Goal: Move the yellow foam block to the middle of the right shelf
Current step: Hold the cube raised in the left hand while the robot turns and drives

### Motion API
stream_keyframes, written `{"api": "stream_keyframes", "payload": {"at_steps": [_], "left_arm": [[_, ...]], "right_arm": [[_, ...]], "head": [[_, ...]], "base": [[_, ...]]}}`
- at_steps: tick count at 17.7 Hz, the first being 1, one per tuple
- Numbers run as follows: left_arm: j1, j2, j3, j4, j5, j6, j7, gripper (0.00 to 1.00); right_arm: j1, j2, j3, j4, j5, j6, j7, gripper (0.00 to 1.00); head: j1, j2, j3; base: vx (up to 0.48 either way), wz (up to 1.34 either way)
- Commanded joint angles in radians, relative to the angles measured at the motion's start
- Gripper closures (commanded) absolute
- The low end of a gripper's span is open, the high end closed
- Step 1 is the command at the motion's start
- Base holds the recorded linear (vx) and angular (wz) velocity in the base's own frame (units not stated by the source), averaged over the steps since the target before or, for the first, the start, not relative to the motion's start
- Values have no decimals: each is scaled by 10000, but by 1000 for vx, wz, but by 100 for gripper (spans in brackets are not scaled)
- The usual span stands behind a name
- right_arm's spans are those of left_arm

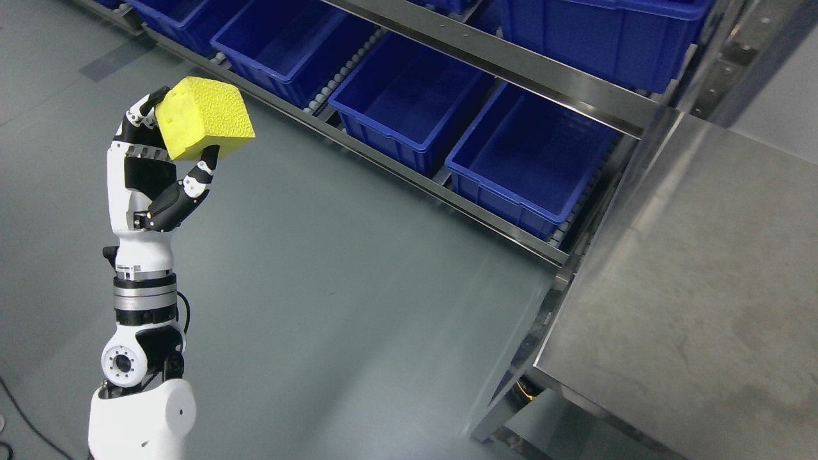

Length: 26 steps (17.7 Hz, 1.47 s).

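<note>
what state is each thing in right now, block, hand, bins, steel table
yellow foam block: held up off the floor, tilted, pinched between thumb and fingers
left hand: raised, shut on the block
blue bins: sitting on the roller shelf, the ones whose insides show are empty
upper blue bin: on the shelf above, inside not visible
steel table: top bare, nothing on the part in view
right hand: not in view

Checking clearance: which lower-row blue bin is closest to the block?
The leftmost fully visible lower-row blue bin, just right of the yellow foam block in the left hand; the other bins sit farther left or right.
</note>
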Motion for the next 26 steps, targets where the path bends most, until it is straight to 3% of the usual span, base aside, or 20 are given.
{"api": "stream_keyframes", "payload": {"at_steps": [1,26], "left_arm": [[74,134,354,-143,1,38,-6,56],[59,134,385,-159,1,176,-6,56]], "right_arm": [[-30,-175,0,-175,0,5,2,0],[-30,-175,0,-175,0,5,2,0]], "head": [[0,0,0],[0,0,0]], "base": [[36,536],[30,500]]}}
